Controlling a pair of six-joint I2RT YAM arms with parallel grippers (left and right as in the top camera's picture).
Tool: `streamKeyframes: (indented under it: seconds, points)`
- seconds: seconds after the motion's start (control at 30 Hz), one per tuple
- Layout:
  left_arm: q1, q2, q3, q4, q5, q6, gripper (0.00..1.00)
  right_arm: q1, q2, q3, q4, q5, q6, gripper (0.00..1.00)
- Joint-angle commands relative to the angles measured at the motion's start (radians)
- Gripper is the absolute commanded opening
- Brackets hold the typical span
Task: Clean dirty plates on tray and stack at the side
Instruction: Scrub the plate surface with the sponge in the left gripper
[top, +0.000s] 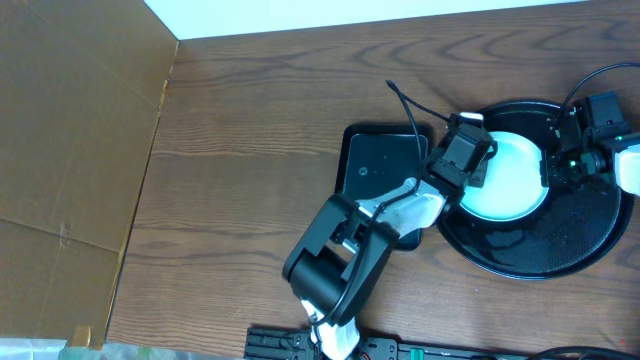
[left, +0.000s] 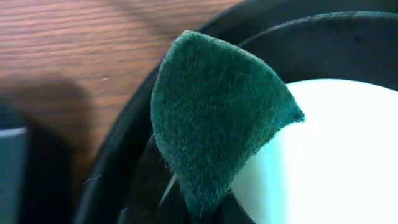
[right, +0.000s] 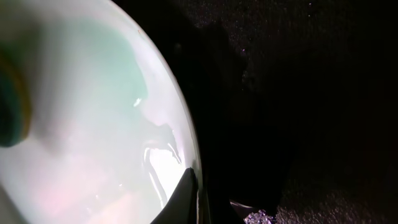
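On the round black tray (top: 565, 255), we advise flat strokes of the green felt pad (left: 211, 118) gripped by the left claw (top: 480, 168) across the white plate (top: 512, 190) pinched by the right claw (top: 552, 168).

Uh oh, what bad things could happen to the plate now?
1. The right gripper seems to pinch only the rim of the plate. A hard scrub might make the plate slip or tip on the round black tray.
2. The left gripper holds the green scrubbing pad by one end, so it could fold over or pull loose while rubbing.
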Motion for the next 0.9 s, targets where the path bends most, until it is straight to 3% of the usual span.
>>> streamKeyframes:
  seconds: [0.0,0.1,0.2,0.3,0.4,0.63,0.87]
  points:
    - [0.011,-0.048,-0.025,-0.066,-0.116,0.038,0.07,0.008,0.055,-0.025,-0.021,0.082,-0.008,0.01]
    - [-0.011,-0.088,-0.025,-0.135,-0.093,0.034,0.07,0.008,0.055,-0.025,-0.021,0.082,-0.008,0.01]
    - [-0.041,-0.102,-0.025,-0.196,0.04,0.02,0.07,0.008,0.055,-0.025,-0.021,0.082,-0.008,0.01]
    - [-0.079,-0.1,-0.025,-0.249,0.23,-0.056,0.07,0.008,0.055,-0.025,-0.021,0.081,-0.007,0.01]
    - [-0.122,-0.098,-0.026,-0.277,0.33,-0.158,0.07,0.008,0.055,-0.025,-0.02,0.081,-0.007,0.01]
    - [-0.211,-0.093,-0.027,-0.265,0.338,-0.204,0.07,0.008,0.055,-0.025,-0.021,0.081,-0.007,0.01]
    - [-0.19,-0.093,-0.027,-0.264,0.256,-0.205,0.07,0.008,0.055,-0.025,-0.021,0.081,-0.008,0.01]
